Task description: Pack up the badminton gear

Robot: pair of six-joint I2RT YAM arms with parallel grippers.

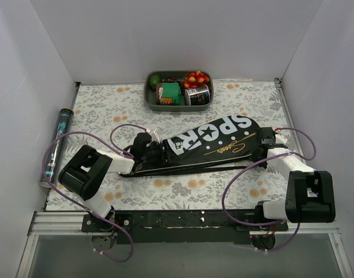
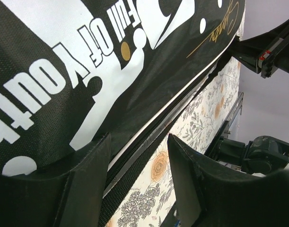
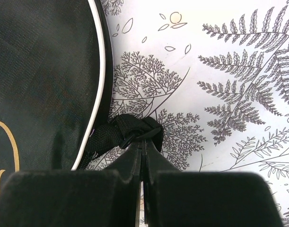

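At the far left edge of the counter [image 1: 182, 188] a dark tube [image 1: 56, 147] lies along the wall, well apart from everything else. Next comes my left tool [image 2: 138, 139], down at the narrow end of the black cover [image 1: 214, 142]. It is released: its fingers [image 2: 87, 184] stand apart, and the cover's white-piped edge and zip run through the gap with the flowered cloth showing beside them. I see nothing pinched there.

The cover lies flat on the counter, slanting from that narrow end near the left up to its broad rounded end at the right. The white "SPORT" lettering [image 1: 214, 136] faces up, with a gold script line below it. Behind the cover, against the back wall and clear of it, sits the grey tray [image 1: 149, 98] of toy food [image 1: 195, 78].

At the right, my right tool [image 3: 143, 142] is clenched tight just beside the cover's broad end. A black strap loop [image 3: 130, 132] coming off the cover's edge is bunched up and caught at its fingertips.
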